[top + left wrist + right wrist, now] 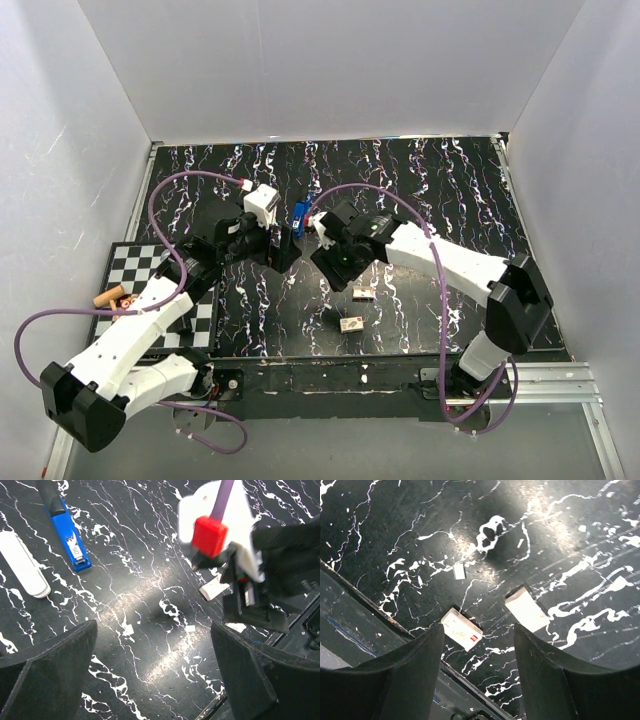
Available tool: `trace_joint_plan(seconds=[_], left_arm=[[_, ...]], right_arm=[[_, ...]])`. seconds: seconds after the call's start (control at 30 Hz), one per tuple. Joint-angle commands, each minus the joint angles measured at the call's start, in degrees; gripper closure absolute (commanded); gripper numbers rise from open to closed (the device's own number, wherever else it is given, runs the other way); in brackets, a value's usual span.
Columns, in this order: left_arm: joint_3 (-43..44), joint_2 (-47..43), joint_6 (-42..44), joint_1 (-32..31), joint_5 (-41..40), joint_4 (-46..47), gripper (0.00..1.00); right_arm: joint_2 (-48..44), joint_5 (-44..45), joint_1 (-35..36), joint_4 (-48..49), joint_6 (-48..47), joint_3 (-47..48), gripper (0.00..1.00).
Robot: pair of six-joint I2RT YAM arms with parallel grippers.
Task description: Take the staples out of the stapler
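The blue stapler (299, 216) lies on the black marbled table, between my two wrists. In the left wrist view the stapler (69, 536) lies at the upper left with a black part at its far end, and a white elongated piece (22, 566) lies beside it. My left gripper (284, 250) (150, 680) is open and empty, hovering over bare table to the left of the stapler. My right gripper (332, 264) (479, 680) is open and empty, above two small staple boxes (462, 629) (526, 609) near the table's front edge.
The two boxes also show in the top view (364, 294) (352, 324). A checkered mat (135, 268) with a brown cork-like piece (110, 297) lies at the left. The right arm's wrist (260, 570) hangs close to my left gripper. White walls enclose the table.
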Motion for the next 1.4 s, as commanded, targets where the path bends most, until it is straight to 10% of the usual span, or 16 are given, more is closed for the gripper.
trace_joint_plan(seconds=[0.0,1.37], left_arm=[[-1.2,-3.7,0.0,0.0,-3.8,1.8,0.02],[-5.3,-13.0,-1.0,0.0,-15.7,7.3,0.02]], right_arm=[[3.7,-3.7,1.4,1.5,-2.5,2.5,0.35],[18.9,3.2,8.4,9.1,-3.6,1.0,0.45]])
